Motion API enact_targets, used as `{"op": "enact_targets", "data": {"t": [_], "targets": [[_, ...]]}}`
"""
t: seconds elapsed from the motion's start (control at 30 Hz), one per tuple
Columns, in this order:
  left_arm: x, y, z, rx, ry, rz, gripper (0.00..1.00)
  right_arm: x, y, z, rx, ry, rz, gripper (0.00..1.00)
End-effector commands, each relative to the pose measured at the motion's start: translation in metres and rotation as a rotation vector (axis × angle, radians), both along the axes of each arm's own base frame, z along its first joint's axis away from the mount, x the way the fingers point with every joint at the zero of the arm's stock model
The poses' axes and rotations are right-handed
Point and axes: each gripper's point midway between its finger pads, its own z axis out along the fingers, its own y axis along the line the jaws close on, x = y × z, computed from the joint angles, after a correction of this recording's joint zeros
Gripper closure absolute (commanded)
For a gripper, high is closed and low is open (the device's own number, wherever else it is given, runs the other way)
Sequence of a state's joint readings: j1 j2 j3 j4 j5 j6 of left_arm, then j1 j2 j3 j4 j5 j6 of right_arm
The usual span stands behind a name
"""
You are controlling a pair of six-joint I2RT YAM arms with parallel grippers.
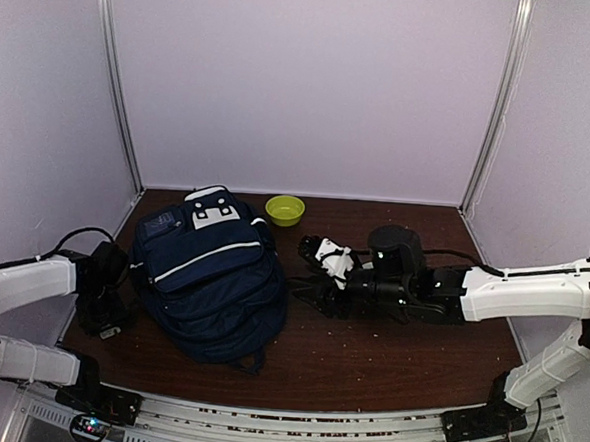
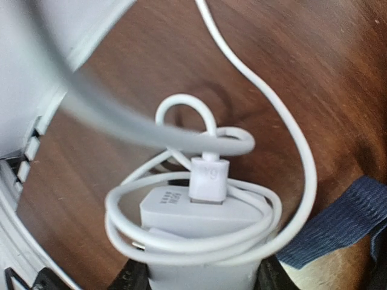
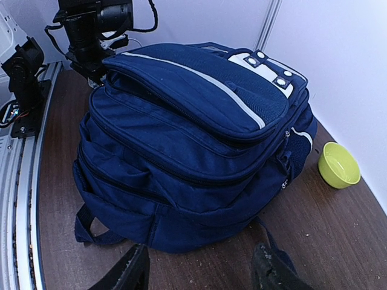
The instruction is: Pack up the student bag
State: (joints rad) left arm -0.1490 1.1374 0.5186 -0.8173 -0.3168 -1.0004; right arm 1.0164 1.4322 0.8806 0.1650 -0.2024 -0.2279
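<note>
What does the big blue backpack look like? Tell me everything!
The student bag is navy fabric, puffy, with white stripe trim and a white patch with studs near its top. It lies front-up on the brown table, a strap loop poking out underneath. The green bowl sits near its top, apart.

The student bag [image 1: 209, 276] is matt cloth (table [image 1: 397, 358]: smooth wood).

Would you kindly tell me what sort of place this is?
Likely a robot lab booth: plain white walls enclose a wooden table, and a metal rail runs along its near edge.
</note>
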Motion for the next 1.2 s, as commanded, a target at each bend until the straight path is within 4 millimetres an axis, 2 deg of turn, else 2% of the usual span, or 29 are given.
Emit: {"op": "enact_targets", "data": {"t": [0.0, 0.13, 0.33, 0.43, 0.57, 0.67, 0.73, 0.8, 0.83, 0.93, 1.0, 1.1, 1.17], "targets": [[-0.003, 0.022, 0.028, 0.113, -0.031, 0.039, 0.98, 0.003, 0.005, 0.012, 0.029, 0.005, -0.004, 0.42], [0.007, 0.036, 0.069, 0.212, -0.107, 0.023, 1.0, 0.004, 0.005, 0.015, 0.033, 0.01, -0.012, 0.42], [0.024, 0.051, 0.154, 0.348, -0.279, -0.047, 1.0, 0.013, 0.0, 0.023, 0.075, 0.027, -0.051, 0.41], [0.037, 0.043, 0.202, 0.372, -0.416, -0.144, 1.0, 0.018, -0.003, 0.029, 0.117, 0.07, -0.048, 0.41], [0.057, 0.016, 0.25, 0.411, -0.544, -0.361, 1.0, 0.028, -0.01, 0.047, 0.214, 0.132, -0.048, 0.41], [0.075, -0.017, 0.278, 0.427, -0.627, -0.525, 1.0, 0.039, -0.014, 0.048, 0.164, 0.119, -0.094, 0.42], [0.088, -0.047, 0.294, 0.411, -0.687, -0.649, 1.0, 0.039, -0.015, 0.053, 0.148, 0.114, -0.101, 0.42], [0.099, -0.083, 0.31, 0.397, -0.74, -0.788, 1.0, 0.036, -0.017, 0.065, 0.168, 0.104, -0.088, 0.41], [0.104, -0.103, 0.322, 0.396, -0.773, -0.861, 1.0, 0.033, -0.019, 0.074, 0.184, 0.096, -0.077, 0.41], [0.11, -0.162, 0.341, 0.403, -0.827, -1.075, 1.0, 0.026, -0.024, 0.104, 0.249, 0.073, -0.049, 0.4], [0.112, -0.205, 0.345, 0.398, -0.842, -1.207, 1.0, 0.014, -0.027, 0.127, 0.302, 0.072, -0.002, 0.4], [0.1, -0.267, 0.348, 0.37, -0.886, -1.403, 1.0, -0.003, -0.036, 0.164, 0.435, 0.13, 0.064, 0.39], [0.089, -0.299, 0.35, 0.356, -0.941, -1.495, 1.0, 0.0, -0.051, 0.187, 0.573, 0.233, 0.059, 0.33]]}}
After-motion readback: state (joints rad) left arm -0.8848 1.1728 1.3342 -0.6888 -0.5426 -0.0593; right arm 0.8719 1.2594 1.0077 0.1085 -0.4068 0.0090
